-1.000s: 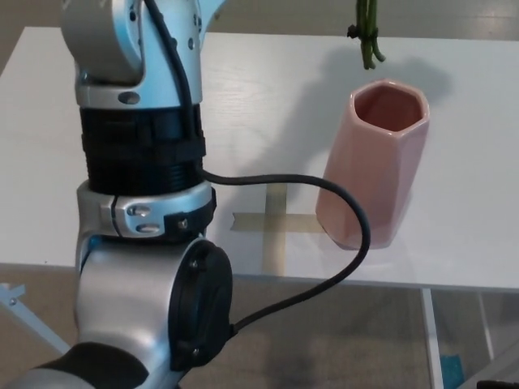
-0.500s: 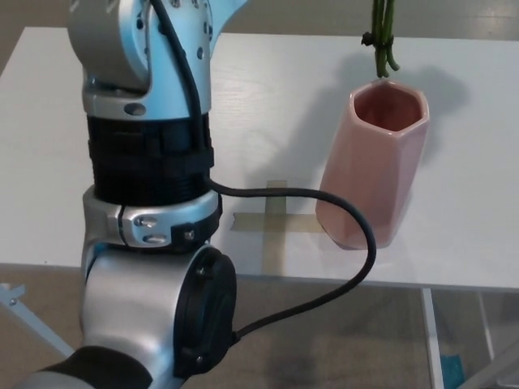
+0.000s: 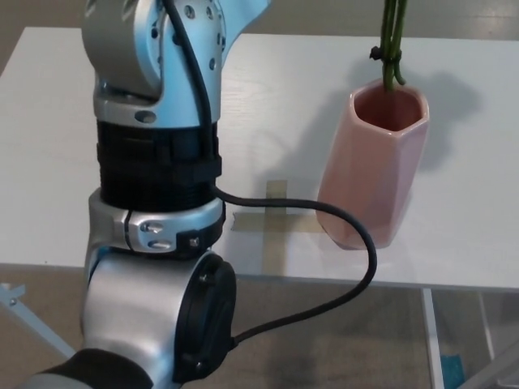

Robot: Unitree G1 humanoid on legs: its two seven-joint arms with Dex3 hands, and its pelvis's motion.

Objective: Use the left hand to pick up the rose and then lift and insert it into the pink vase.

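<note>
The rose stem [image 3: 392, 49] hangs from above the top of the picture, its green lower end just inside the mouth of the pink vase [image 3: 373, 166]. The vase stands on the white tabletop [image 3: 49, 162], toward the front edge on the right side, just beside a cross of tape [image 3: 274, 220]. The flower head is out of sight above the frame.

The left arm [image 3: 154, 194] fills the left half of the view, rising past the top edge, with a black cable [image 3: 340, 235] looping off it in front of the vase. The left hand itself is out of the picture, so its fingers cannot be seen; since the stem hangs in the air, it is presumably being held from above. The right hand does not show at all.

The stem sits close to the back rim of the vase rather than at the centre of the opening. If it is lowered at an angle, it could catch on that rim and bend, or push the vase toward the nearby front edge. The cable loop could also snag the vase as the arm moves.

A second ago, the stem's tip hung above the opening, clear of the vase. It has since moved right and down into the mouth, and the arm has shifted slightly right.
</note>
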